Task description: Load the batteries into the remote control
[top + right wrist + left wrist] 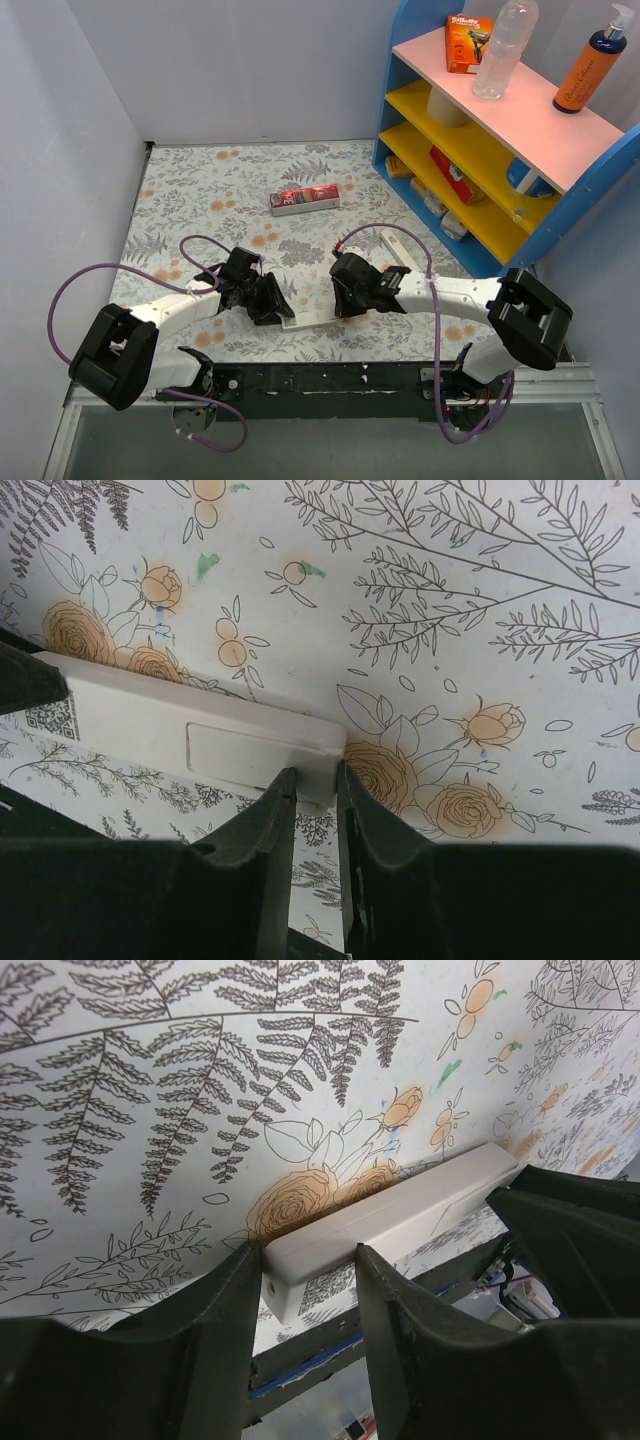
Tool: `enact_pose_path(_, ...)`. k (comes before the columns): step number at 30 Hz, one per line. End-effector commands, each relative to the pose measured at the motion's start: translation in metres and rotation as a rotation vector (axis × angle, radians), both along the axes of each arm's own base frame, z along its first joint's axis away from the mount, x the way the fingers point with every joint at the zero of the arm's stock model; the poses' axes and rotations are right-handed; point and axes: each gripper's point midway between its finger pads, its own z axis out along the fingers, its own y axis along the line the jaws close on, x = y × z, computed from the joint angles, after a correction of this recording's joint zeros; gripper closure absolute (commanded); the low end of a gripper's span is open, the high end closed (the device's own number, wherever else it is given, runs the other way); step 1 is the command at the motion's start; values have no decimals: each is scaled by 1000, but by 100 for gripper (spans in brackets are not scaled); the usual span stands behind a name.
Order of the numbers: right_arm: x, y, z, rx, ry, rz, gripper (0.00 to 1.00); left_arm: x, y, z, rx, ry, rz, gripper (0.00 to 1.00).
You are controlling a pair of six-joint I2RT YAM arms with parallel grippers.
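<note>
Left pincer and right pincer each grasp one end of the slim white plastic remote control.

One white remote control, its ends between the fingers of two grippers, left gripper and right gripper, and one red carton beyond them.

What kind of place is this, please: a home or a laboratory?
Probably a laboratory test cell dressed like a home: plain white partition walls, a floral tablecloth, and a colourful shelf holding bottles.
</note>
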Motion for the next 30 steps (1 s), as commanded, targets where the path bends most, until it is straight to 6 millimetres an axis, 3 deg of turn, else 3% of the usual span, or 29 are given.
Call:
enact_pose_path(1,-26,3,-31,-82,110,85,74,-8,-13,7,-66,17,-46,63)
enact_pose_path(14,-49,32,-34,-40,214,192,72,-6,-25,13,-112,8,-53,65)
enact_pose_path(23,-58,17,-39,-59,269,156,69,-2,-28,18,-146,1,5,66)
enact_pose_path(27,-63,22,-36,-31,304,173,69,-2,-30,21,-166,-1,28,69)
enact_pose_path(30,-68,6,-45,-46,338,136,70,-4,-28,21,-167,-5,48,70)
